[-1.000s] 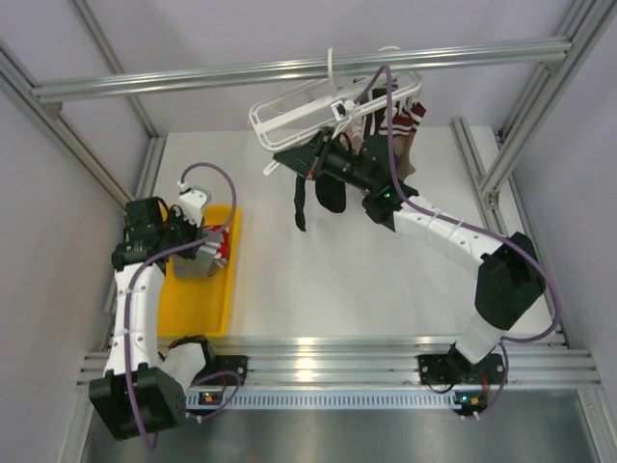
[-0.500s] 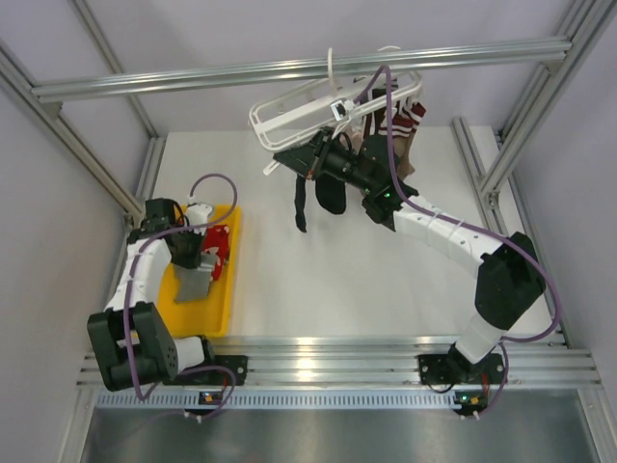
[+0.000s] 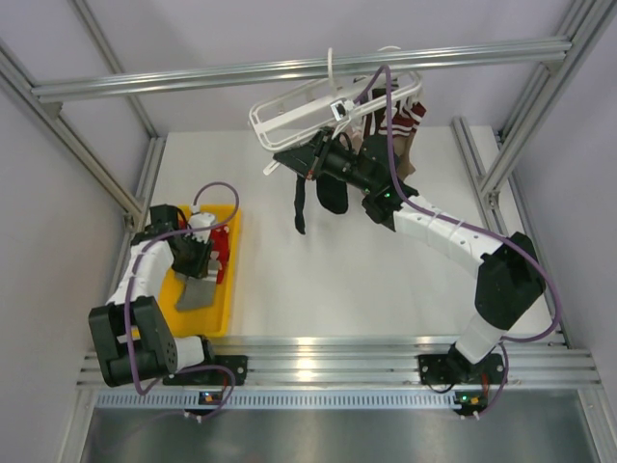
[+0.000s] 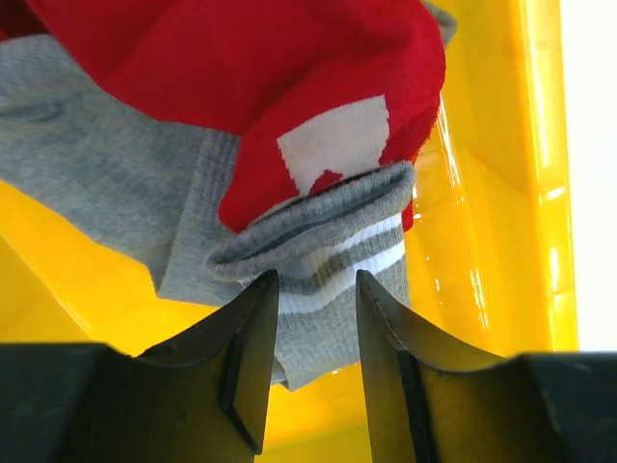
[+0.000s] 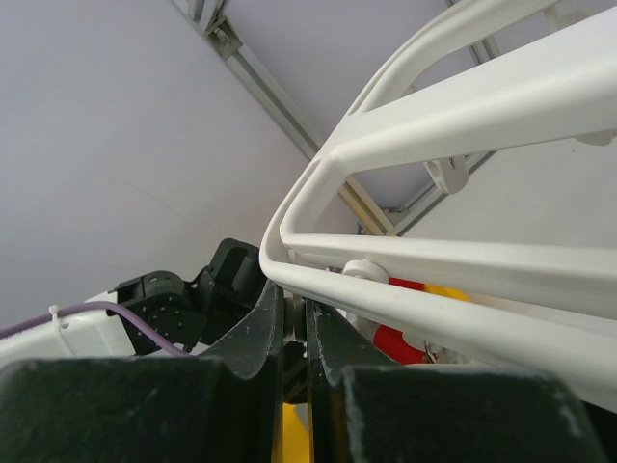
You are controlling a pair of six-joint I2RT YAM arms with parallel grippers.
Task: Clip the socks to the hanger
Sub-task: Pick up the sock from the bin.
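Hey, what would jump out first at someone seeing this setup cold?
The bright yellow tray at the left of the table, holding a red sock over a grey sock, with the open left fingers at the grey cuff. At the back, the white hanger hangs tilted from the overhead bar, its frame pinched by the right fingers.

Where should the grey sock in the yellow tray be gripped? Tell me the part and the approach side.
Grip the grey sock by its striped cuff, coming from the open end where the left gripper faces it, jaws apart. The cuff bunches into a raised fold, lying over the edge of the red sock.
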